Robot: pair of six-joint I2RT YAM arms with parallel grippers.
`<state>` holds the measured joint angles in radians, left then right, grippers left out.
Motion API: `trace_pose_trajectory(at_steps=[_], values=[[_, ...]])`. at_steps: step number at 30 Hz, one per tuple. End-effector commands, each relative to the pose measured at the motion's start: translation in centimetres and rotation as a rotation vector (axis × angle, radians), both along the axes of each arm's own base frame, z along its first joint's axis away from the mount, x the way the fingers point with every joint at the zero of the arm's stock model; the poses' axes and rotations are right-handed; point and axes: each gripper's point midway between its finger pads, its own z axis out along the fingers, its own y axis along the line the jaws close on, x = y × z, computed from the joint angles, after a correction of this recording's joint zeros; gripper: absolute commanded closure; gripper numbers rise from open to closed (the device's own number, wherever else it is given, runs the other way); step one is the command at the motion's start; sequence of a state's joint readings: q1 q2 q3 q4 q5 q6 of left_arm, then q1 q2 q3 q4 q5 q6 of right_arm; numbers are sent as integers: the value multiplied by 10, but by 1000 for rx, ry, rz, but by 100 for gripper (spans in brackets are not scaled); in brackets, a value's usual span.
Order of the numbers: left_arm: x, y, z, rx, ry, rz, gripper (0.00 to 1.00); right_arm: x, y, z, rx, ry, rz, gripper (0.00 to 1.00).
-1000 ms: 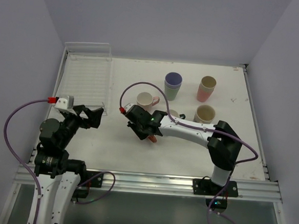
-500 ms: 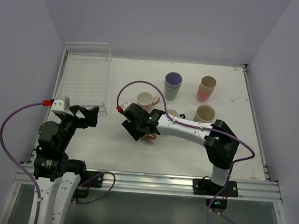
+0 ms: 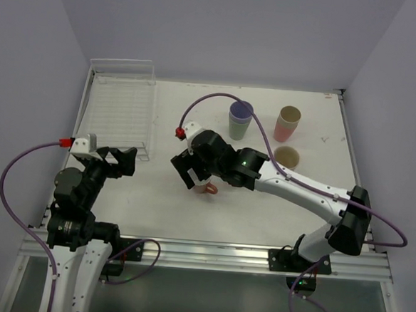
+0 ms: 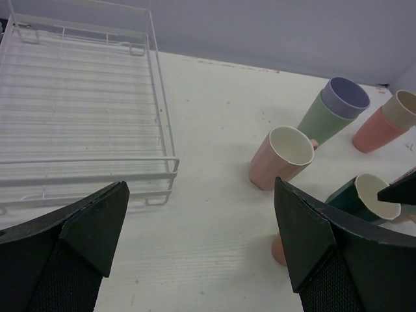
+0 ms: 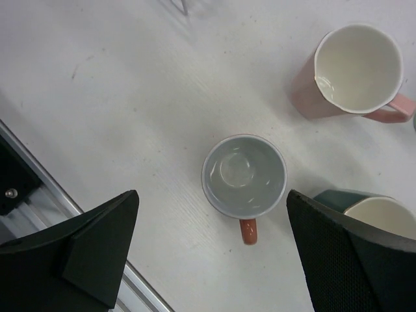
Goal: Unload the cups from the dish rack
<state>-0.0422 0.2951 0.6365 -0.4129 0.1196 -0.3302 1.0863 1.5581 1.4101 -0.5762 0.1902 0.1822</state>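
Observation:
The white wire dish rack [image 3: 118, 107] [image 4: 84, 117] stands at the back left, and I see no cup in it. A mug with a grey inside and an orange handle [image 5: 244, 175] [image 3: 209, 190] stands upright on the table. My right gripper [image 3: 194, 175] [image 5: 212, 214] hovers open above it, clear of it. Beside it are a pink mug [image 5: 351, 71] [image 4: 283, 156] and a dark green mug [image 5: 370, 218] [image 4: 361, 195]. My left gripper [image 3: 121, 158] [image 4: 201, 247] is open and empty near the rack's front corner.
Further back stand a purple tumbler nested in a green one [image 3: 240, 120] [image 4: 335, 110] and a beige tumbler nested in a pink one [image 3: 287, 124] [image 4: 383, 123]. A single beige cup [image 3: 287, 158] stands just behind my right arm. The rail [image 3: 208, 252] runs along the near edge.
My right gripper has gone from shut on the orange-handled mug to open, leaving the mug on the table, and has risen. My left gripper has barely moved.

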Motion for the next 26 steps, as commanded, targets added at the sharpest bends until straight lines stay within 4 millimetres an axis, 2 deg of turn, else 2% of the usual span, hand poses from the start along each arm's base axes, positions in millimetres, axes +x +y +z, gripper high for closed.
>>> trace_pose_trajectory(at_steps=[1,5,6,9,10,11,12,13,14,15,16,17,18,19,20,21,23,26], values=[[1,1,12,-3,-21,10,0,-2,0,36,89,-39,-1,1],[1,-1,19,-14,-29,-2,0,-6,-8,51,120,-57,-5,1],[1,-2,22,-18,-38,-8,0,-6,-14,62,141,-76,-17,1],[-1,-11,44,-40,-88,-52,0,-5,-27,78,176,-118,-55,1],[-3,-13,60,-48,-123,-63,0,-8,-38,97,222,-149,-69,1],[-6,-16,72,-62,-155,-81,0,-9,-47,99,234,-166,-81,1],[-9,-18,83,-66,-183,-91,0,-9,-52,114,295,-198,-101,1],[-16,-19,101,-72,-227,-99,0,-16,-76,148,399,-259,-125,1],[-20,-20,113,-76,-261,-110,0,-20,-88,147,429,-278,-143,1],[-24,-20,122,-77,-285,-114,0,-22,-100,167,517,-323,-168,1],[-31,-20,136,-78,-322,-115,0,-32,-136,200,637,-389,-220,1],[-34,-20,143,-81,-340,-116,0,-35,-152,199,669,-410,-251,1],[-36,-20,146,-80,-349,-113,0,-38,-168,213,744,-449,-285,1],[-39,-19,150,-82,-363,-109,0,-41,-184,220,788,-478,-314,1],[-38,-16,150,-88,-360,-95,0,-46,-214,223,847,-520,-374,1],[-38,-15,149,-89,-358,-90,0,-47,-227,228,890,-554,-405,1],[-37,-15,144,-87,-356,-88,0,-48,-246,218,913,-572,-461,1],[-31,-15,138,-114,-352,-82,0,-48,-247,207,915,-558,-475,1]])
